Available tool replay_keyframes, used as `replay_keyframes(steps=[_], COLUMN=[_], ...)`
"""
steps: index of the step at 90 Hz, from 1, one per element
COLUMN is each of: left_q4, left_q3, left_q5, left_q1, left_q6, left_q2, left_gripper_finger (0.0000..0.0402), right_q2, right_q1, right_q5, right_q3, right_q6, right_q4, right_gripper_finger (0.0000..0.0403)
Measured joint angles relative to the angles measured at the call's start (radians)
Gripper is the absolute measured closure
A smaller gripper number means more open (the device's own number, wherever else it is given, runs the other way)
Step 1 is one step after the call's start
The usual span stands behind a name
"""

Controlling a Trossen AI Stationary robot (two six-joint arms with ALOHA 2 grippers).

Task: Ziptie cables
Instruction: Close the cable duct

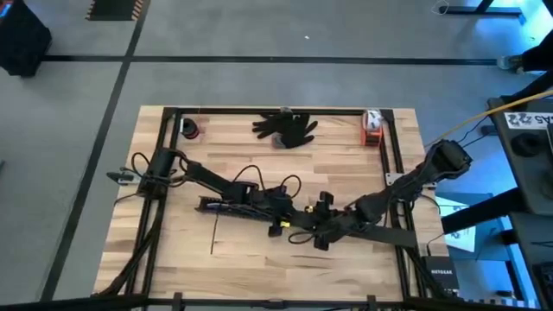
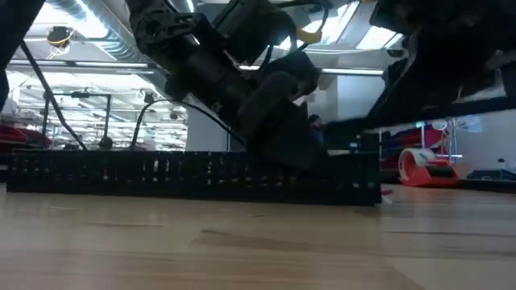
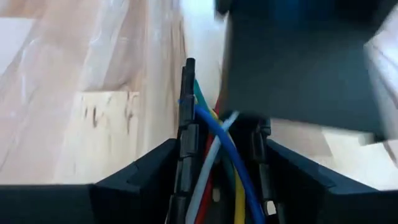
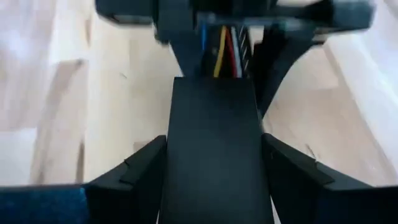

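Near the table's [image 1: 173, 259] centre, at about five o'clock from the black glove [image 1: 285, 128], we see the left gripper [image 3: 219, 163] pinching the cables [image 3: 214, 155], while the right gripper [image 4: 214, 162], facing it close by, clamps a black bar [image 4: 214, 143].

A pale wooden bench [image 1: 259, 259] carries a black glove [image 1: 286, 127], a tape roll [image 1: 189, 129] and an orange-and-white item [image 1: 372, 125].
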Motion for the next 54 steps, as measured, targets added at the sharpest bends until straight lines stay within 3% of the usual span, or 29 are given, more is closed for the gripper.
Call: replay_keyframes(steps=[54], left_q4=[-0.001], left_q3=[-0.001], left_q5=[0.005], left_q1=[-0.008], left_q6=[0.009], left_q2=[-0.001], left_gripper_finger=[0.0188], right_q2=[0.111], right_q1=[-0.013], right_q5=[0.022], right_q3=[0.001], right_q6=[-0.008], right_q4=[-0.003], right_gripper_finger=[0.0178])
